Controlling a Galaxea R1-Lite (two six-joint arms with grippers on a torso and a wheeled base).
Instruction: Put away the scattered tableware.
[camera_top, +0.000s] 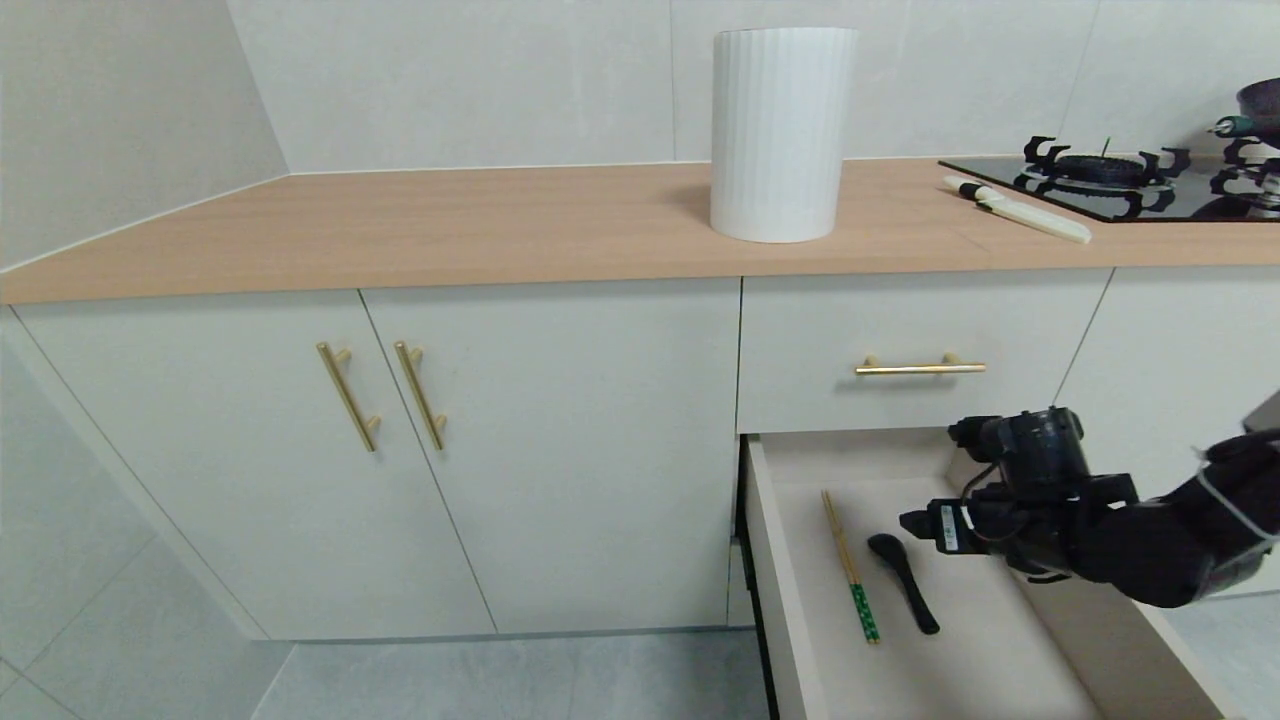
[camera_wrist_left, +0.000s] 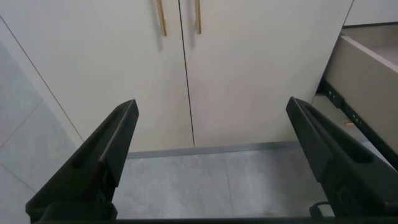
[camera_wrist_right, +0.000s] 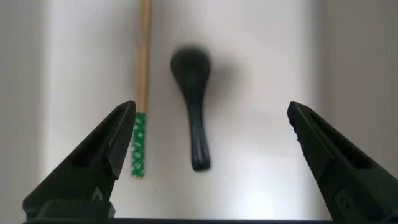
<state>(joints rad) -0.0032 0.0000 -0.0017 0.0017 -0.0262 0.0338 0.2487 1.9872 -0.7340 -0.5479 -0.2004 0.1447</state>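
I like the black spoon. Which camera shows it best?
Right wrist view: the black spoon lies whole and close, beside the chopsticks. Head view shows it smaller, in the drawer. Left wrist view faces cupboard doors.

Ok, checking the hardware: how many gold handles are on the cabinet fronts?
3: two upright handles on the left doors, one level handle on the closed drawer. The open drawer's front may hide another.

Black spoon (camera_top: 908, 585), green-tipped chopsticks (camera_top: 848, 566) lie parallel, apart, in open drawer (camera_top: 778, 580).
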